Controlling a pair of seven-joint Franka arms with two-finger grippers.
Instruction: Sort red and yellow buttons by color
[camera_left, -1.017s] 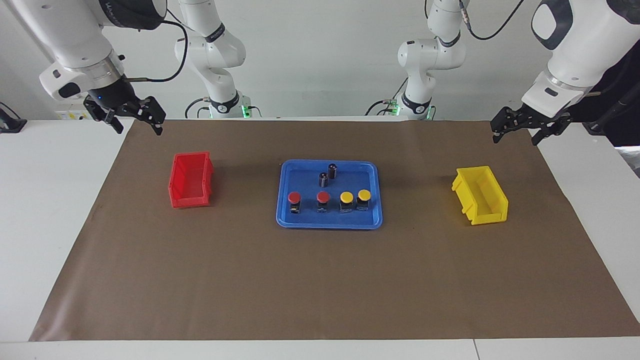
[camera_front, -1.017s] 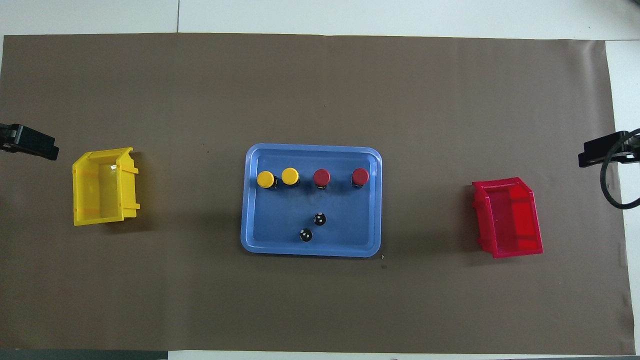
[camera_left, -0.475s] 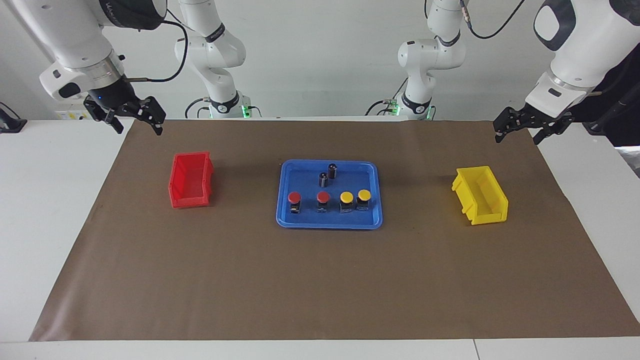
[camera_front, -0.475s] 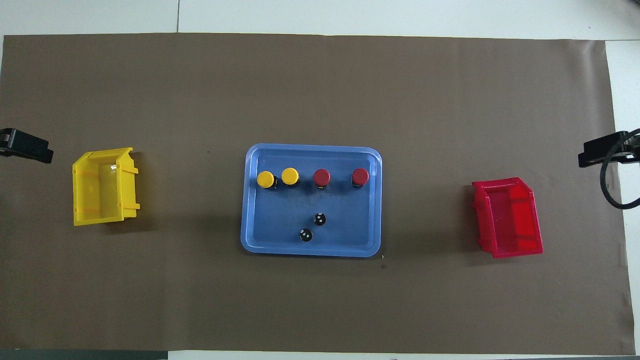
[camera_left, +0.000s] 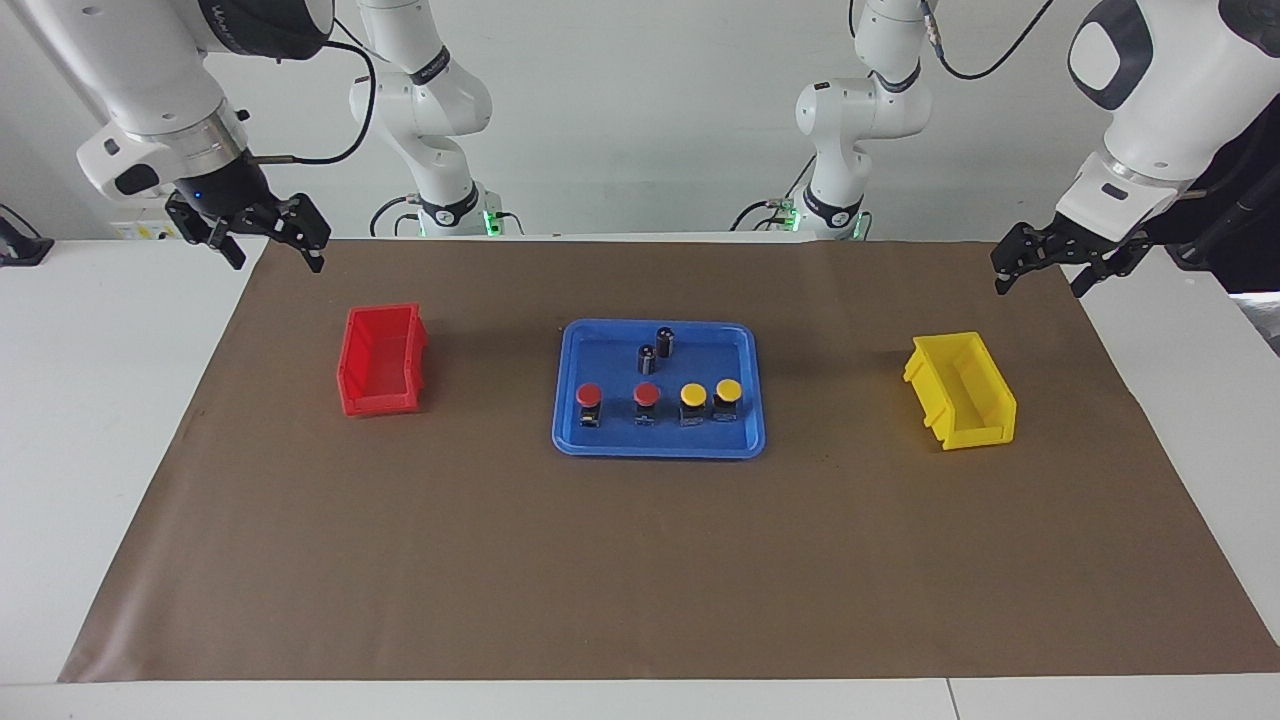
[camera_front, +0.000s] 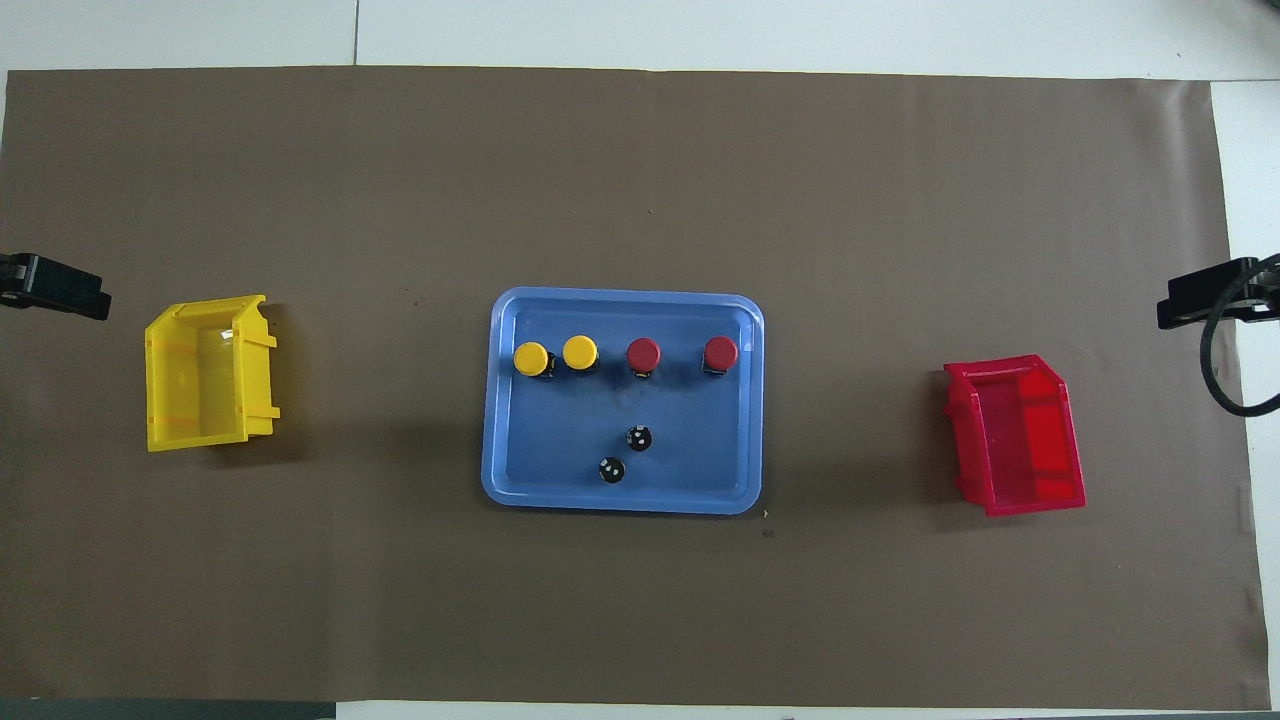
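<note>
Both grippers empty, fingers spread. Right gripper (camera_left: 267, 238) hangs over the mat corner, 10 o'clock of red bin (camera_left: 382, 361); left gripper (camera_left: 1043, 270) at 1 o'clock of yellow bin (camera_left: 962, 391). Blue tray (camera_left: 745, 437), mid-table: two dark cylinders (camera_left: 656, 351), then farther out the four buttons (camera_left: 660, 402) in a row, reds toward red bin.

We could read no complete text anywhere; only partial white lettering showed on the right arm's dark joint band (camera_left: 262, 20), too cut off to make out.
</note>
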